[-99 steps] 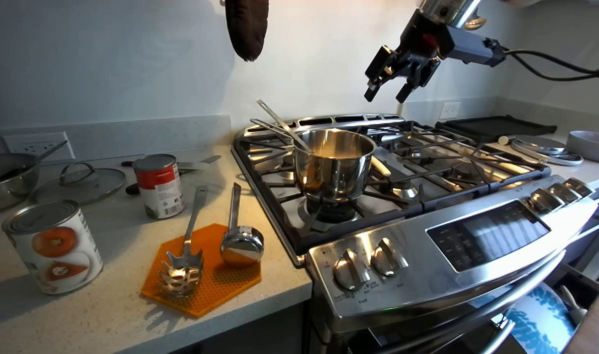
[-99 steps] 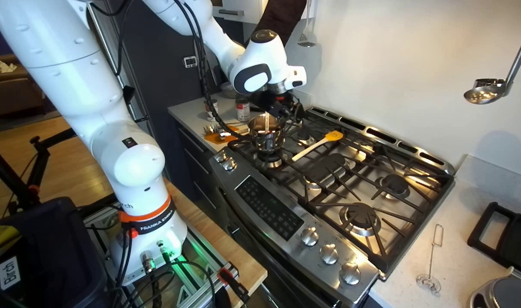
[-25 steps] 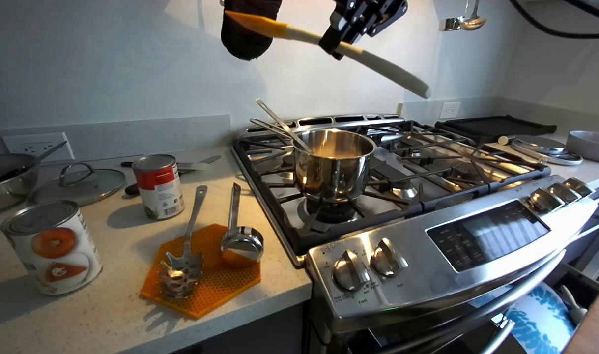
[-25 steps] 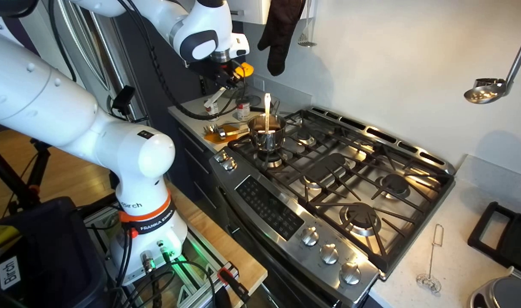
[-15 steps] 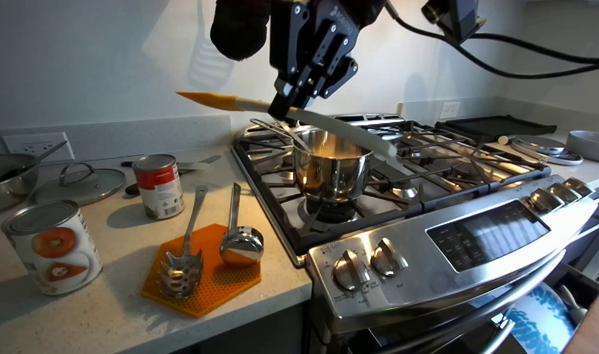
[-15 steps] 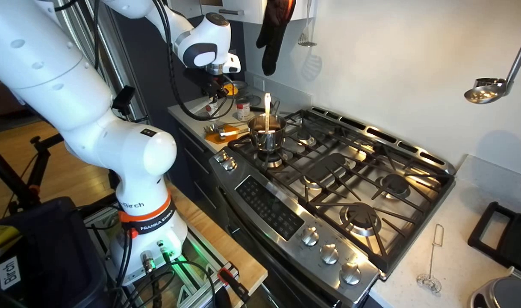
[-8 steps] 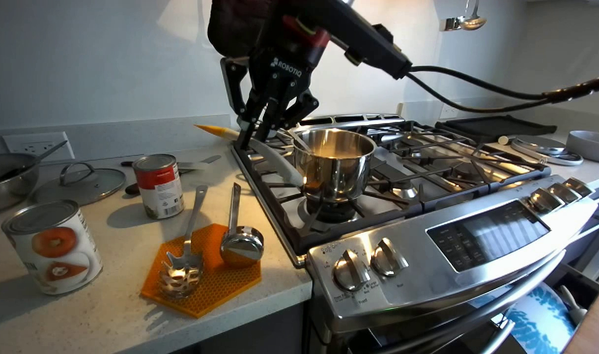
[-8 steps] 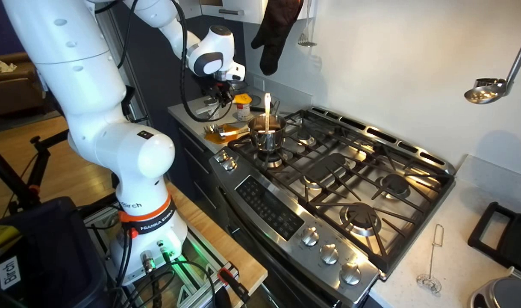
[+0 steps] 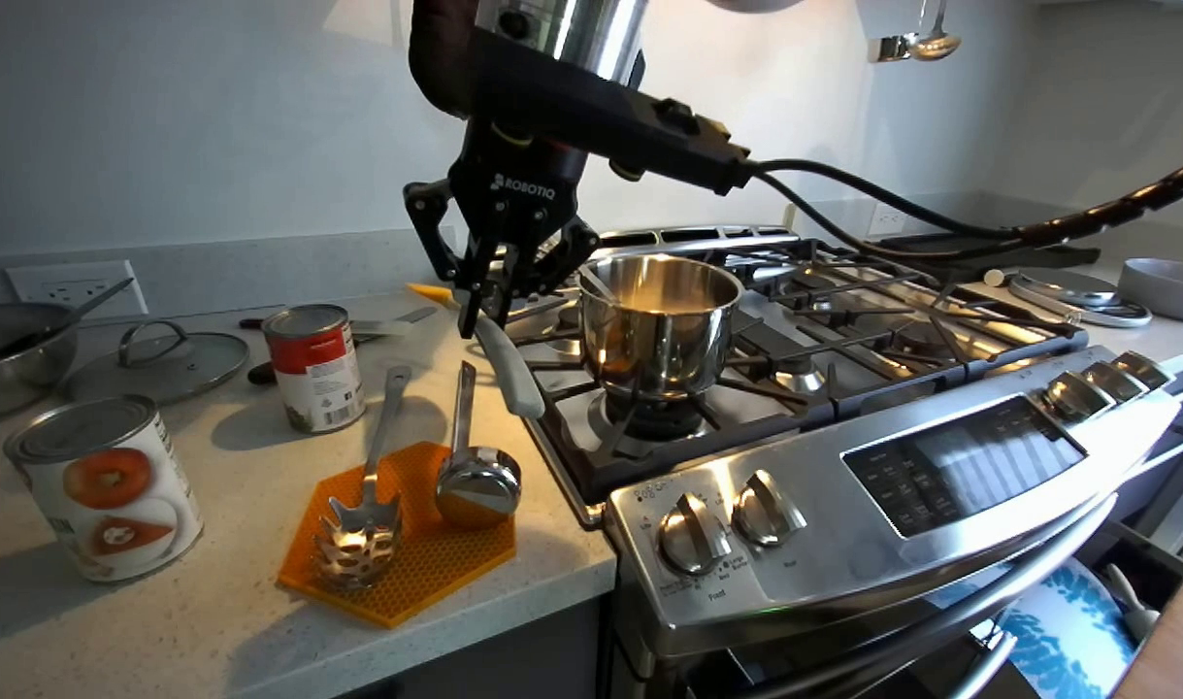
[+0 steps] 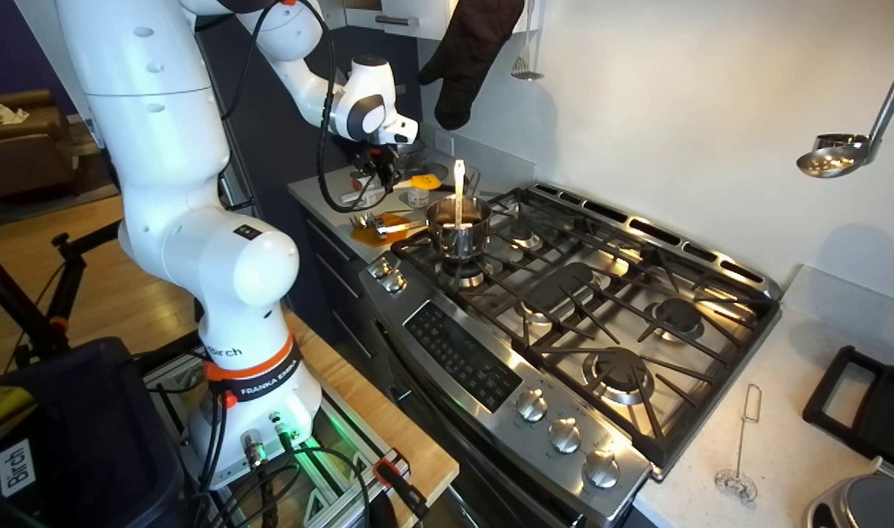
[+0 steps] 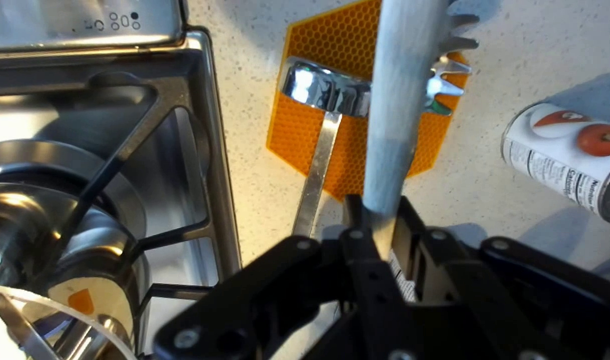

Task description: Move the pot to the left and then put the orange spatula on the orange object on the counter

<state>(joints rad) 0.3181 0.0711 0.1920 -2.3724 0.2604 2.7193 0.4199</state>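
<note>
Orange honeycomb holes cover the flat, six-sided mat (image 9: pixel 445 573), and a shiny round scoop (image 9: pixel 479 476) and a toothy spoon (image 9: pixel 363 524) rest their heads on it. Speckled counter (image 11: pixel 247 165) runs between the mat's edge and the stove (image 9: pixel 795 568). Up in the air, my gripper (image 11: pixel 377 215) pinches the spatula (image 9: pixel 504 359) by its pale handle; I see the steel pot (image 9: pixel 654 340) on the stove, near it.

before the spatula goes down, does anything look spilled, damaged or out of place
Nothing looks spilled or damaged. The one awkward thing: a pasta server and a scoop already lie on the orange mat, likely crowding where the spatula should go.
</note>
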